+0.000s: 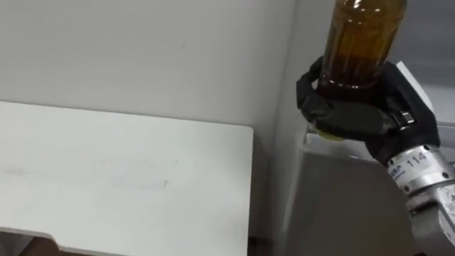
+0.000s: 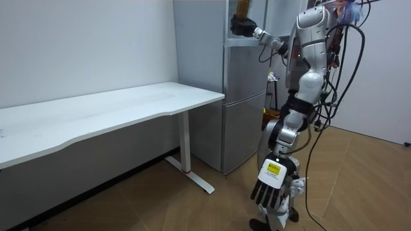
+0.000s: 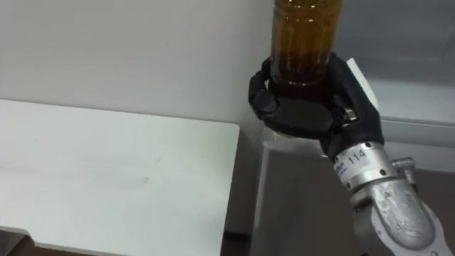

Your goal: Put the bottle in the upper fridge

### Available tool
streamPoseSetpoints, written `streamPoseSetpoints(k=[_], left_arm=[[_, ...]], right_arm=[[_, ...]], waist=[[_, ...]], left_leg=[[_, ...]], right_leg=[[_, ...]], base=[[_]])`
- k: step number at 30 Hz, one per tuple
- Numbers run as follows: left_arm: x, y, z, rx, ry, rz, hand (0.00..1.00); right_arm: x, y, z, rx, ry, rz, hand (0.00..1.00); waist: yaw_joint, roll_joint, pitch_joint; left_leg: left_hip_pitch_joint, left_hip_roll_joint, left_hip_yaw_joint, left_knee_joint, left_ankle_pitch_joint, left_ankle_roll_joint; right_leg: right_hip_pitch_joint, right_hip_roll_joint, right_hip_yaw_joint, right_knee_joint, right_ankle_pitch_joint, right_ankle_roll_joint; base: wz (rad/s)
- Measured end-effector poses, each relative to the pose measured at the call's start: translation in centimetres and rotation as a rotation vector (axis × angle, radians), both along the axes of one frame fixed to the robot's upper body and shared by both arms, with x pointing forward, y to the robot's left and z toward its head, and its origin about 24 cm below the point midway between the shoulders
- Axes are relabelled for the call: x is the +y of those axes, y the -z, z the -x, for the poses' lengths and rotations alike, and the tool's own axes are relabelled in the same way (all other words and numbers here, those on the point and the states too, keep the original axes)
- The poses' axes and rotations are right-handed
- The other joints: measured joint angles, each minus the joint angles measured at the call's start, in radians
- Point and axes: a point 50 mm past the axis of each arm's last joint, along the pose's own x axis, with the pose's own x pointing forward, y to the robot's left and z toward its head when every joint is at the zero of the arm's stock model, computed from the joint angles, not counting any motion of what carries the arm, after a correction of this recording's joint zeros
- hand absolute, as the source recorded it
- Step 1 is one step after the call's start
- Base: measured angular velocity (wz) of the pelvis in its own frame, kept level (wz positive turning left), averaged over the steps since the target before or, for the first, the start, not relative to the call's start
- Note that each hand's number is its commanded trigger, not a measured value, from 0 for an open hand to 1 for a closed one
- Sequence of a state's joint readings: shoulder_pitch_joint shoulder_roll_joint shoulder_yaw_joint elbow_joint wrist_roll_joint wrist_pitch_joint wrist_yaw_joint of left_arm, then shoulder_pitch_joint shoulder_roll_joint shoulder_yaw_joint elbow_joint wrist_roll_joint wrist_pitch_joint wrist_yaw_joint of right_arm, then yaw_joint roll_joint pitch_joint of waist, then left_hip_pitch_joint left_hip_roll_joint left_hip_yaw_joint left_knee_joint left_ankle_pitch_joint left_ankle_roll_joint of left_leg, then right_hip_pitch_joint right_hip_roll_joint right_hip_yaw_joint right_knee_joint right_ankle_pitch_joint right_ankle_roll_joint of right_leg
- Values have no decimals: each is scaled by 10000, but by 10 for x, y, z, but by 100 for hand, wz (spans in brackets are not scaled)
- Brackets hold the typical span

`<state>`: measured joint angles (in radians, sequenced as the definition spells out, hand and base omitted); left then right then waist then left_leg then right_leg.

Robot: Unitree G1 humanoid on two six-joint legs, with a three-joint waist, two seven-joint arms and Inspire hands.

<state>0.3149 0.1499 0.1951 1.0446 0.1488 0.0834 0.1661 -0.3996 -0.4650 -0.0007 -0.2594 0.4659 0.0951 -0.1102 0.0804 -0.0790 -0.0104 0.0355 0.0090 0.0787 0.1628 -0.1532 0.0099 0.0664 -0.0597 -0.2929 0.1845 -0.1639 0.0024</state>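
**Room view: amber bottle held high at the fridge's upper section**

Closest to the camera, the left hand [image 2: 271, 191] hangs at the robot's side, on the side away from the fridge [image 2: 244, 96], with its fingers straight and relaxed and nothing in them. The robot stands upright on the wooden floor, right in front of the fridge and facing it, with its right arm raised toward the fridge's upper part.

From the head camera, the right hand [image 1: 355, 117] comes up from the lower right. Its fingers and thumb are curled tightly round the base of the bottle [image 1: 359, 43]. The bottle is clear plastic, filled with amber-brown liquid, and stands upright in the grasp. Its top runs past the upper edge of the picture. It is held in front of the fridge's upper section, just above the pale ledge where the upper part meets the grey lower door. Whether it has crossed into the compartment cannot be told.

Left of the fridge and almost against its side stands the white table [image 1: 121, 178]. Behind both the fridge and the table runs a plain pale wall [image 1: 142, 50].
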Motion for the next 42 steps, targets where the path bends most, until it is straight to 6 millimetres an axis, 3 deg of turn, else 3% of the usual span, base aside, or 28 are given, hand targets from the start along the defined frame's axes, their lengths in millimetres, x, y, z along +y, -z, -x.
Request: streamPoseSetpoints(k=[3,10,21,29,35,42], left_arm=[[0,0,0,-58,26,7,0],[-1,1,8,142,-38,45,0],[0,1,10,130,-323,21,0],[1,0,10,151,-308,-38,0],[7,-2,11,248,-279,-189,0],[11,-3,10,251,-248,-286,0]], right_arm=[[-9,-6,2,-257,413,-217,100],[-23,-20,10,-951,842,-621,100],[-45,-21,19,-1120,1540,-1082,100],[-47,-19,16,-956,1553,-1101,100],[-63,8,0,614,1819,-1944,100],[-74,25,-8,1503,2454,-2321,100]], waist=[[-215,-93,-41],[-496,-82,-4],[-783,-19,36],[-632,-51,30],[-358,-310,105],[6,-345,88]], left_leg=[[35,31,4,39,-72,1],[106,103,305,91,-231,-5],[82,122,319,67,-266,-31],[91,135,416,60,-277,-53],[85,158,412,65,-277,-55],[41,102,416,61,-277,-48]], right_leg=[[37,17,108,8,0,0],[37,93,431,21,7,-7],[-28,138,454,5,5,-4],[-99,183,468,14,5,-5],[-111,163,465,17,6,-6],[-149,146,457,16,5,-5]], base=[[-9],[-13],[-1],[-2],[0],[0]])
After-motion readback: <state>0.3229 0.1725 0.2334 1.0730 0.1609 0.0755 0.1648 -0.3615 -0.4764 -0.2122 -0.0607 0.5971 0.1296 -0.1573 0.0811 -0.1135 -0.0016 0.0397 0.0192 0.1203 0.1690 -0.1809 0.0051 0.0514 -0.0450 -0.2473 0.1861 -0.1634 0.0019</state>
